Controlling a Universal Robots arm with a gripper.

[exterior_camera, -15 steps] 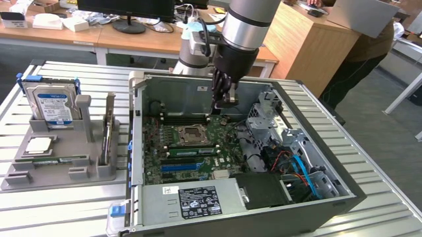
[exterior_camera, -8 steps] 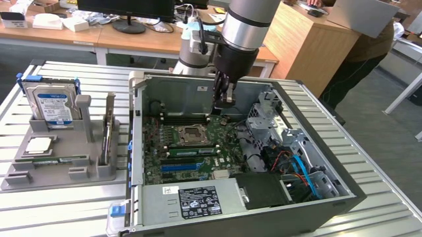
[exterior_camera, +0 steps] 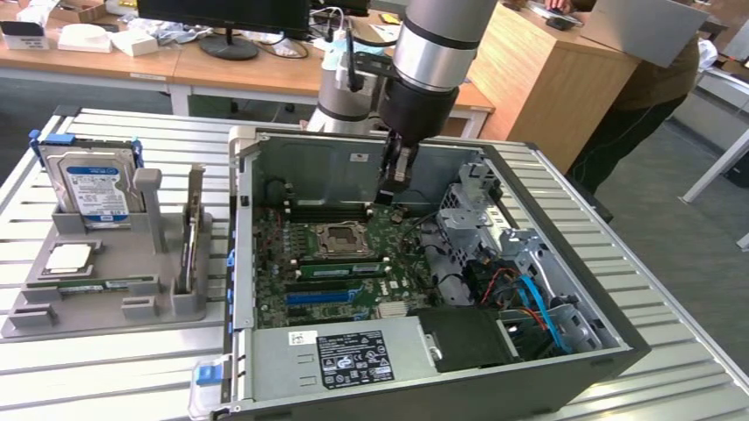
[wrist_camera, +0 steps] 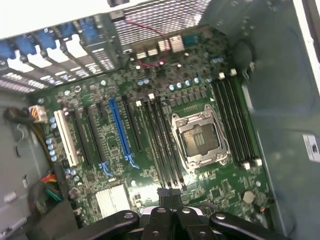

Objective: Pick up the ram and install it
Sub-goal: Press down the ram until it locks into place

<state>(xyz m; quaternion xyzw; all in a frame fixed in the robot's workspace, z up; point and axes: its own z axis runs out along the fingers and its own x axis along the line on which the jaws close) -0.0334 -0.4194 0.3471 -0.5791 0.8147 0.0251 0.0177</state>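
The ram [exterior_camera: 100,284] is a narrow green stick lying flat in the grey holder [exterior_camera: 111,307] at the exterior view's left, outside the computer case. My gripper [exterior_camera: 392,195] hangs inside the open case [exterior_camera: 562,263], above the far edge of the motherboard [exterior_camera: 307,303] and well away from the ram. Its fingers [wrist_camera: 159,211] are shut, and I see nothing held between them. In the wrist view the black memory slots [wrist_camera: 162,145] beside the CPU socket [wrist_camera: 200,137] look bare, as do the slots [wrist_camera: 237,125] on the socket's other side.
The grey holder also carries a blue-labelled hard drive [exterior_camera: 94,189], a square silver chip [exterior_camera: 68,257] and a thin board on edge [exterior_camera: 191,232]. Case walls, a drive cage [exterior_camera: 480,189] and cables [exterior_camera: 532,294] surround the motherboard. A person [exterior_camera: 638,105] stands behind the case.
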